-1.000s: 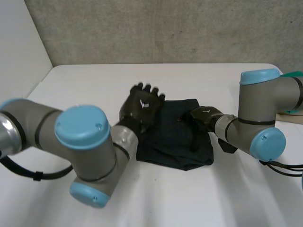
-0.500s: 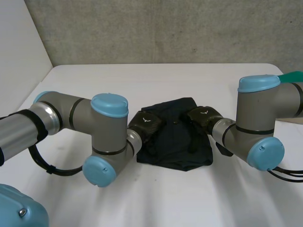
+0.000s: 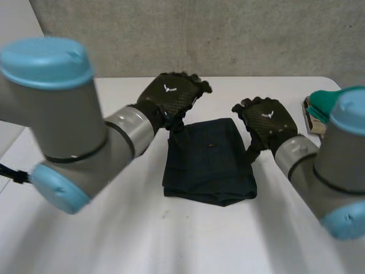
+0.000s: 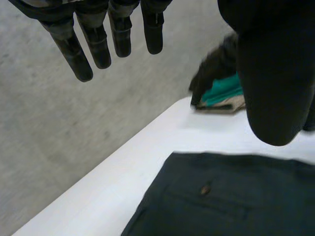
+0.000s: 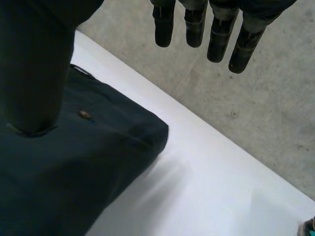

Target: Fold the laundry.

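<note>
A dark navy garment [image 3: 208, 162] lies folded into a compact rectangle in the middle of the white table [image 3: 114, 240], a small button [image 3: 213, 145] showing on top. My left hand [image 3: 174, 97] hovers open above its far left corner, fingers straight and holding nothing. My right hand [image 3: 267, 119] hangs open just off its far right corner, also empty. In the left wrist view, the left hand [image 4: 78, 54] spreads above the garment [image 4: 221, 196]. In the right wrist view, the right hand [image 5: 206, 29] floats over the garment's corner [image 5: 59, 172].
A stack of folded clothes with a green piece on top [image 3: 318, 105] sits at the table's right edge, also seen as the green stack [image 4: 224, 93] beyond the garment. A grey concrete wall [image 3: 228, 34] stands behind the table's far edge.
Both hands have lifted off the garment and risen toward its far corners. The left arm has swung up close to the camera. The garment lies flat and unmoved.
</note>
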Robot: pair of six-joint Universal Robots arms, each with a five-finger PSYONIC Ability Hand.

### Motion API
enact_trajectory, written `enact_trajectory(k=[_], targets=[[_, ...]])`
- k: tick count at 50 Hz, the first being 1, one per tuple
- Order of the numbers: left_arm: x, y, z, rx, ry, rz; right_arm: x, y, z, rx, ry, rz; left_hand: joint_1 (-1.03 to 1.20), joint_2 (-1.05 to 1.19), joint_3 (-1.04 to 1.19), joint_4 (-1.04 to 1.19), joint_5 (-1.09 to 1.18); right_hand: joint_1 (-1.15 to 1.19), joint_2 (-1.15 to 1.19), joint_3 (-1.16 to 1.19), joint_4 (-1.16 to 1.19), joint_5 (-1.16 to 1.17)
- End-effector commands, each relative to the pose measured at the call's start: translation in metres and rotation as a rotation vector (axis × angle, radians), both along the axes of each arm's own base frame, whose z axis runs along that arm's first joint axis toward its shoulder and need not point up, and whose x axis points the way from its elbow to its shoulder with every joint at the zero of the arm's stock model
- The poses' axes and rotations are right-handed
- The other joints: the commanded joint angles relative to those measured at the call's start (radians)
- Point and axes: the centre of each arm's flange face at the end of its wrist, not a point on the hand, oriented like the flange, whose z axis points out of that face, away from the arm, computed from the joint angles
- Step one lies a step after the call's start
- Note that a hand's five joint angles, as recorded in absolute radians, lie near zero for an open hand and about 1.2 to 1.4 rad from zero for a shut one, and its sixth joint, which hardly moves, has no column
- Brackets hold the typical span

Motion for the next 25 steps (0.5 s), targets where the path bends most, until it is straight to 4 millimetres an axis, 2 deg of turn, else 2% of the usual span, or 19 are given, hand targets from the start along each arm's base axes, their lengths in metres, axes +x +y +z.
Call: enact_trajectory(k=[1,7,15,25], targets=[[0.023,0.008,0.022,0.108,0.028,-0.143,0.006,0.052,-0.038,0.044,0.042,0.090,-0.036,-0.018,-0.026,-0.021,-0.010,-0.016,-0.041,-0.032,-0.060,-0.067],[0.025,0.010,0.025,0.126,0.044,-0.149,0.011,0.054,-0.068,0.023,0.077,0.104,-0.030,-0.012,-0.020,-0.015,-0.004,-0.016,-0.041,-0.032,-0.060,-0.067],[0.025,0.010,0.023,0.133,0.042,-0.150,0.016,0.047,-0.096,-0.002,0.175,0.130,-0.030,-0.012,-0.020,-0.015,-0.004,-0.016,-0.041,-0.032,-0.060,-0.067],[0.024,0.011,0.020,0.142,0.038,-0.151,0.024,0.032,-0.105,-0.039,0.185,0.124,-0.027,-0.009,-0.017,-0.012,-0.001,-0.016,-0.041,-0.032,-0.060,-0.067]])
